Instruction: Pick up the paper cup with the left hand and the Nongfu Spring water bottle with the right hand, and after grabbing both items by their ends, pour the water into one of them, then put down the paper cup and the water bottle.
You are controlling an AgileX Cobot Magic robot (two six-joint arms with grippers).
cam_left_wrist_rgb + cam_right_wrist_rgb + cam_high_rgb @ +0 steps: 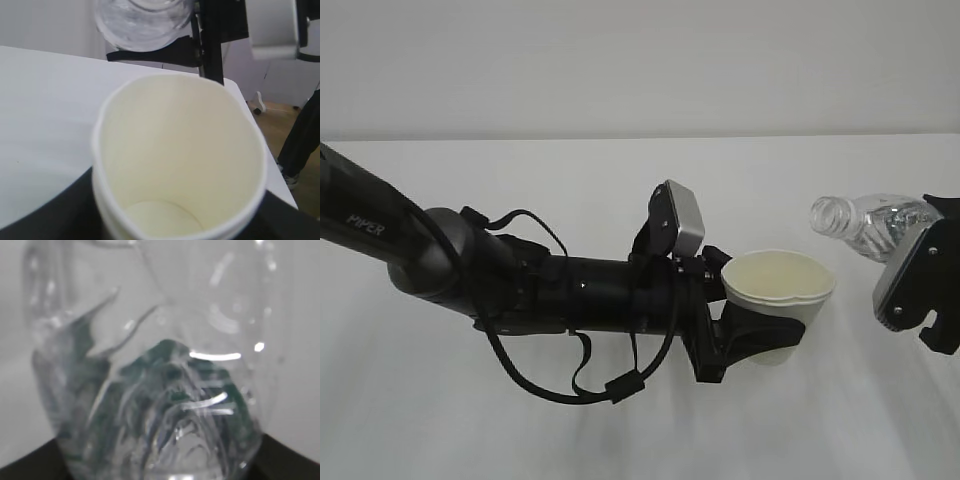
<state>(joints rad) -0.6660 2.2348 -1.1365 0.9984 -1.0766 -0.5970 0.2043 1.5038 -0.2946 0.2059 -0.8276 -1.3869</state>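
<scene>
My left hand, the black arm lettered PIPER, reaches in from the left. Its gripper is part open around the white paper cup, held upright above the table. In the left wrist view the cup fills the frame with black fingers at both sides; its cream inside shows no water I can make out. At the right edge my right gripper is shut on the clear Nongfu Spring water bottle, tilted so its open neck points left, above and right of the cup's rim. The bottle and its green label blur across the right wrist view.
The white table runs back to a pale wall. Seen from the left wrist, the table's right edge drops to a wooden floor, where a dark trouser leg and shoe stand. The bottle hangs just above the cup there.
</scene>
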